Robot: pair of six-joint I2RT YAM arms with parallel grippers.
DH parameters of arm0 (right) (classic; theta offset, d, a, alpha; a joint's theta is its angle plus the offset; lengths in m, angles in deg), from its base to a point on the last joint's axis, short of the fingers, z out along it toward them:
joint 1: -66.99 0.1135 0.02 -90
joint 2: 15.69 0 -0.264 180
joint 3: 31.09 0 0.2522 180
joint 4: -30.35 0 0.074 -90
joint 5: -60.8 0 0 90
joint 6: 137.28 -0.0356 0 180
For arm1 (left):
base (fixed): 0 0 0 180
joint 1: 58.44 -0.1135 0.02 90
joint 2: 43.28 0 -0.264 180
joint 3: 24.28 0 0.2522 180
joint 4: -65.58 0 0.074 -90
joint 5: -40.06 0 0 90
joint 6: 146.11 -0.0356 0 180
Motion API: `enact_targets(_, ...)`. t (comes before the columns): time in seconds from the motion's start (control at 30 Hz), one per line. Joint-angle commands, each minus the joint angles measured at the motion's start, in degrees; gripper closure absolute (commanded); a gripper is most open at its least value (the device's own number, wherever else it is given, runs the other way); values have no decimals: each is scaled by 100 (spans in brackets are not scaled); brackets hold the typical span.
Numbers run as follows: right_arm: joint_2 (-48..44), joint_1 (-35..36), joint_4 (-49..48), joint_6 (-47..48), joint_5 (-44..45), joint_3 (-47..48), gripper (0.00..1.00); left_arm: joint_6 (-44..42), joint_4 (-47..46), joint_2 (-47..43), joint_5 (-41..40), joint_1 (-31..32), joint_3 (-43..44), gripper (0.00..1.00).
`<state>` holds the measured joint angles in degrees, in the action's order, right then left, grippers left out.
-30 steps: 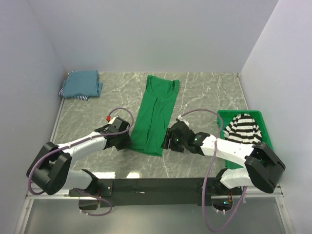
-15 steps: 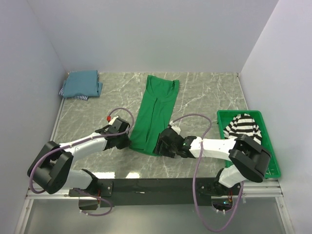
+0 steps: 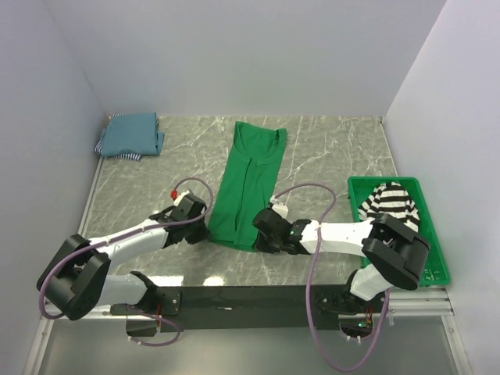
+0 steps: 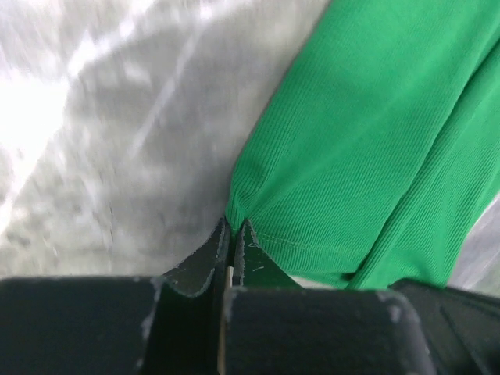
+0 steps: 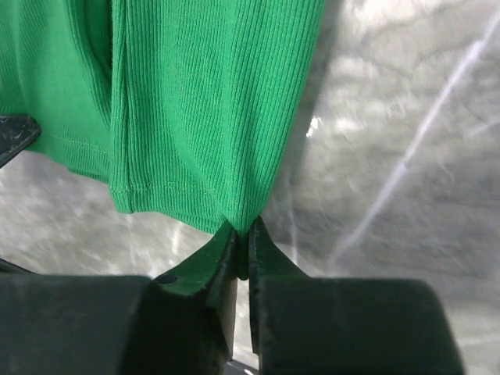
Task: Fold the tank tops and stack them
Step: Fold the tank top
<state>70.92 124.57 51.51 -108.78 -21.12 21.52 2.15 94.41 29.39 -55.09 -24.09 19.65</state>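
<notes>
A bright green tank top (image 3: 251,181) lies folded lengthwise into a long strip down the middle of the marble table. My left gripper (image 3: 205,228) is shut on its near left hem corner (image 4: 238,209), with fabric pinched between the jaws. At the near right hem corner (image 5: 248,223) my right gripper (image 3: 256,236) is shut on the cloth too. The striped black-and-white tank top (image 3: 388,205) lies bunched in the green tray (image 3: 433,258) at the right. Folded teal-blue tank tops (image 3: 131,134) sit stacked in the far left corner.
White walls close the table on the left, back and right. Purple cables loop over both arms near the front. The black base rail (image 3: 250,298) runs along the near edge.
Both grippers have closed on the green top's near hem corners. The right arm slid left toward the hem; the left shifted slightly nearer.
</notes>
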Motion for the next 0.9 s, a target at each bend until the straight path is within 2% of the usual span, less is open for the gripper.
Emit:
enact_targets(0.0,-292,183,780,269,142,-220,92,176,602,-243,163,282,-213,99)
enact_targets(0.13,-609,498,1070,357,54,-255,96,816,988,-612,-30,913,-301,100)
enact_targets(0.37,-1023,1202,1553,261,-114,-177,96,1890,1929,-1641,-425,1733,-311,99)
enact_targets(0.5,-1172,1106,1966,462,44,183,95,1786,2202,-1764,-627,1716,128,99)
enact_targets(0.6,-1155,843,2177,708,132,596,95,1488,2176,-1406,-768,1602,629,99)
enact_targets(0.87,-988,-247,2169,1385,-69,1150,95,573,1579,-465,-470,662,1622,100)
